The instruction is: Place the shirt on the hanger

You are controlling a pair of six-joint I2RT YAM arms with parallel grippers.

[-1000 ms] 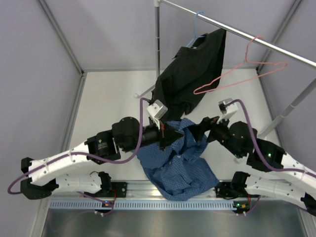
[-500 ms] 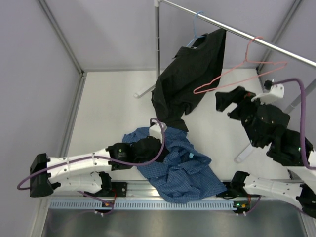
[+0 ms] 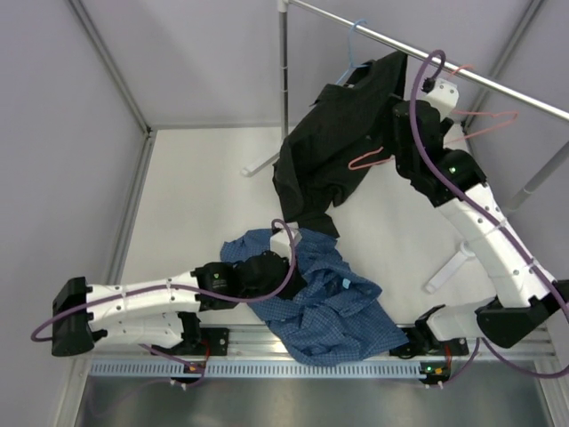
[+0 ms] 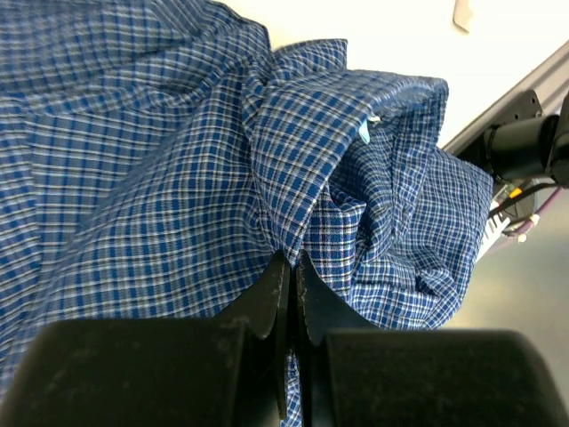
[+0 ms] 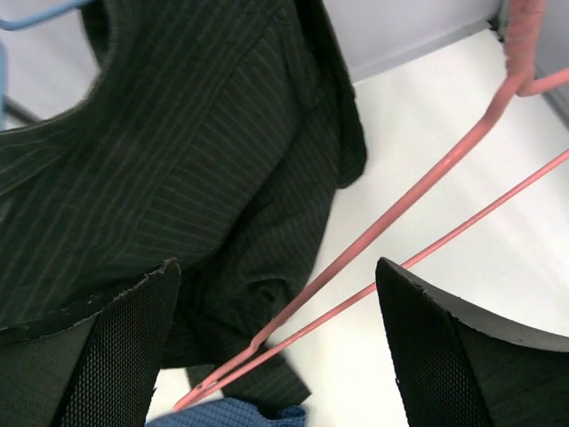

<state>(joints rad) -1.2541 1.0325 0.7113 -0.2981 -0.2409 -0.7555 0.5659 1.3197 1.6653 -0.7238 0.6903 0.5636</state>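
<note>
The blue checked shirt (image 3: pixel 324 298) lies crumpled on the table near the front edge. My left gripper (image 3: pixel 283 276) is shut on a fold of the shirt (image 4: pixel 293 178), the cloth pinched between the tips (image 4: pixel 291 262). The pink hanger (image 3: pixel 378 156) hangs from the metal rail (image 3: pixel 498 84) at the back right. My right gripper (image 3: pixel 404 133) is raised to the hanger and open wide. In the right wrist view the hanger's two pink wires (image 5: pixel 418 222) run between the spread fingers (image 5: pixel 444 356) without touching them.
A black long-sleeved shirt (image 3: pixel 342 133) hangs on a light blue hanger (image 3: pixel 356 44) on the same rail, just left of the pink one. The rack's upright post (image 3: pixel 283 71) and its feet (image 3: pixel 449 267) stand on the table.
My right arm has swung up and back from beside the rack to the pink hanger at the rail. The left arm and the shirt have barely moved over the last half second.
</note>
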